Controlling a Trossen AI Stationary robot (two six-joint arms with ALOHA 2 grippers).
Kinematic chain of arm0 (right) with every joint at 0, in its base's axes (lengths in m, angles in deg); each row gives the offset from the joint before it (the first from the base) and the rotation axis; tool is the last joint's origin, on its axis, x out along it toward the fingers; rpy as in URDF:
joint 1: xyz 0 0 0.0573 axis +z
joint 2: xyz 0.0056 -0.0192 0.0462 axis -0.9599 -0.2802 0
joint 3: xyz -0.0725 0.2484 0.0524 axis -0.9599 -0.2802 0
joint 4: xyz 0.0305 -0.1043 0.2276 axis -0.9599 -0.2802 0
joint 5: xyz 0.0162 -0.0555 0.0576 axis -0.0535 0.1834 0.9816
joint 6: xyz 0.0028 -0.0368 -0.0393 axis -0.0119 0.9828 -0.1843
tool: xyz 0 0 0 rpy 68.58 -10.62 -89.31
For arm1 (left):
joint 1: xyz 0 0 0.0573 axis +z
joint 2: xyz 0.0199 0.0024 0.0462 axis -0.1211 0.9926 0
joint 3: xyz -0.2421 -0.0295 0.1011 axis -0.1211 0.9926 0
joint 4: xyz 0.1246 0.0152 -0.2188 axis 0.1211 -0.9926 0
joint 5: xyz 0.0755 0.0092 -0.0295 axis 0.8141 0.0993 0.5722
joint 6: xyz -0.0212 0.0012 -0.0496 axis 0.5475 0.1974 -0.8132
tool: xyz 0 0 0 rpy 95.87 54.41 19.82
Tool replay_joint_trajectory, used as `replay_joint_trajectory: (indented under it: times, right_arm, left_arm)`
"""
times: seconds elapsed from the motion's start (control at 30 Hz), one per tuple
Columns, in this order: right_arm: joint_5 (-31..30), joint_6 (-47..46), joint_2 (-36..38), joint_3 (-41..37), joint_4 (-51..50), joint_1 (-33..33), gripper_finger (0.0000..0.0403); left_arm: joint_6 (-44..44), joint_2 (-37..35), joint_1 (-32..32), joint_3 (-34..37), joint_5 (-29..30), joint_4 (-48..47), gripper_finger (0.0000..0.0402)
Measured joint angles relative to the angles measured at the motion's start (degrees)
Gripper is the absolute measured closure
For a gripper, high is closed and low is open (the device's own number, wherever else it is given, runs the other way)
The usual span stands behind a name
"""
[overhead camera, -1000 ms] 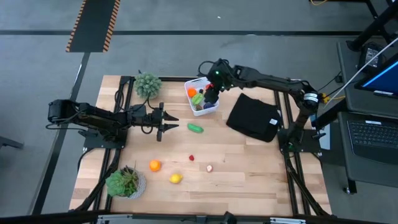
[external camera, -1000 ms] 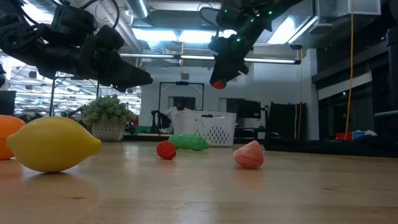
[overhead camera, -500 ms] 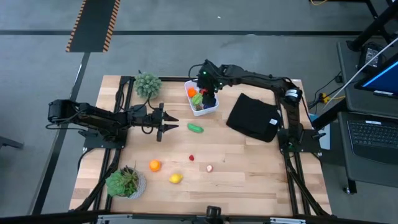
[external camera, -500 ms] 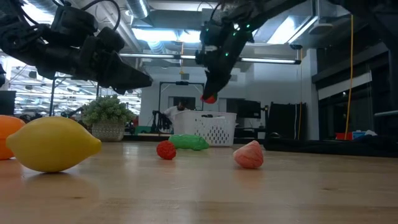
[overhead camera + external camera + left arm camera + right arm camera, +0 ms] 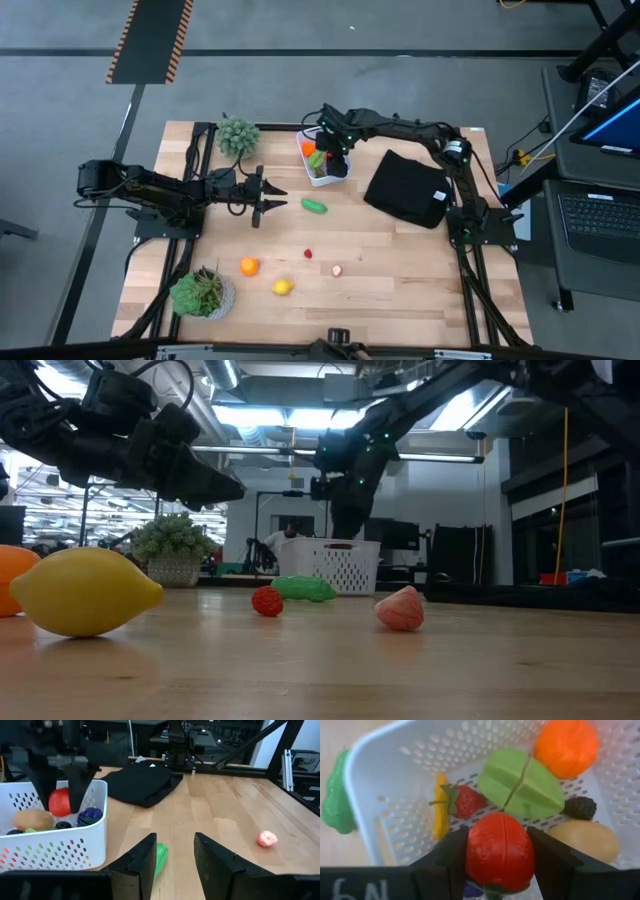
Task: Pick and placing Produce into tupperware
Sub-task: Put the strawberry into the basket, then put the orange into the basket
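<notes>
The white tupperware [image 5: 304, 139] stands at the table's far middle, holding several produce pieces: an orange one [image 5: 566, 746], a green one [image 5: 520, 785], a strawberry [image 5: 466, 801] and others. My right gripper [image 5: 335, 150] reaches down into it, shut on a red round fruit [image 5: 500, 851]. My left gripper [image 5: 268, 196] hovers open left of a green produce piece [image 5: 315, 206] lying on the table. An orange [image 5: 248, 266], a lemon [image 5: 283, 287], a small red piece [image 5: 308, 254] and a pink piece [image 5: 336, 270] lie nearer the front. My right gripper pinches the red round fruit by two opposite sides [image 5: 472, 850] between its two fingers [image 5: 451, 857]. The fingers come from above, pointing steeply down. The fruit [image 5: 60, 802] hangs inside the tupperware's walls, just over the other pieces; whether it touches them I cannot tell.
A black folded cloth [image 5: 407, 188] lies right of the tupperware. One potted plant [image 5: 238, 135] stands far left of it, another [image 5: 203, 293] at the near left corner. Bare wood spreads between the loose pieces and the right edge.
My right gripper has sunk with the red fruit toward the tupperware, shifting a little toward the table's left edge and rolling at the wrist. The fruit, earlier well above the rim in the low view, now sits down inside the walls.
</notes>
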Motion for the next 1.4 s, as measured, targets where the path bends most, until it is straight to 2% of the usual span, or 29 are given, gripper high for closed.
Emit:
replay_joint_trajectory:
  times: [0.27,0.57,0.83,1.0,1.07,1.3,1.4]
  right_arm:
    - [0.93,-0.04,-0.8,0.0,0.17,-0.31,0.0222]
    - [1.09,-0.06,-0.8,0.0,0.11,-0.33,0.017]
    - [1.05,-0.06,-0.63,0.0,0.22,-0.33,0.0165]
    - [1.45,-0.08,2.7,0.0,-0.03,-0.33,0.0163]
    - [3.7,-0.08,4.89,0.0,0.09,-0.33,0.0163]
    - [17.49,-0.02,11.04,-0.11,0.43,-0.33,0.0163]
    - [25.29,0.15,14.72,-3.33,1.06,-0.3,0.0163]
  left_arm:
    - [0.42,0.0,0.0,0.0,0.0,0.0,0.0278]
    - [0.47,0.0,0.0,0.0,0.0,0.0,0.0278]
    - [0.48,0.0,0.0,0.0,0.0,-0.07,0.0278]
    - [1.84,0.0,0.0,0.0,0.02,-0.07,0.0278]
    - [1.86,0.0,0.0,0.0,0.01,-0.07,0.0278]
    - [1.84,-0.02,0.0,-0.04,0.02,-0.95,0.0278]
    - [1.81,-0.02,-0.02,-0.04,0.0,-2.77,0.0278]
